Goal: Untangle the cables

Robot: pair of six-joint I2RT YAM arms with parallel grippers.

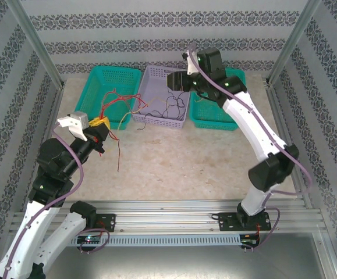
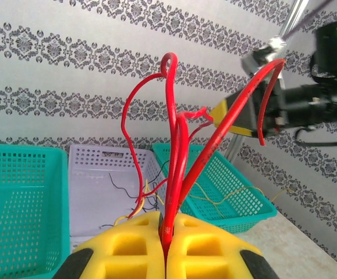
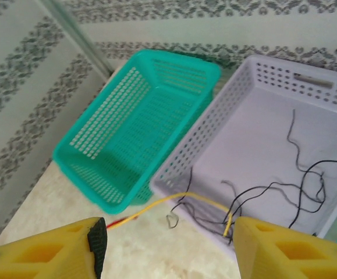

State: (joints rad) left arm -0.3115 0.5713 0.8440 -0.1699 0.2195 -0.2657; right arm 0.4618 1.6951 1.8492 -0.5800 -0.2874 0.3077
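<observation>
On the left, the left gripper [image 2: 167,233] has its yellow pads pressed together on a bunch of red cables [image 2: 170,151]. These rise from between the pads in several loops. From the top camera, one red end hangs from this gripper down to the counter [image 1: 174,157]. Other red strands run away from it toward the left teal basket [image 1: 101,81], which stands beyond the gripper. So the red ones look gathered, but I cannot say they are fully free from the rest.

More to the right, the lavender basket [image 3: 215,133] lies directly under the right gripper [image 3: 168,249]. Dark cables [image 3: 255,197] are inside this basket, curled over each other. A yellow cable [image 3: 174,199] crosses the basket rim and meets the dark strands there. In my view this knot is not yet solved.

The right gripper is spread wide, with nothing between its fingers. It hangs above the right part of the lavender basket. To its right stands the second teal basket [image 1: 212,119]; whether any cable is in it, I cannot tell.

I judge the work to be somewhere in the middle: red is in hand, while yellow and dark remain to be separated.
</observation>
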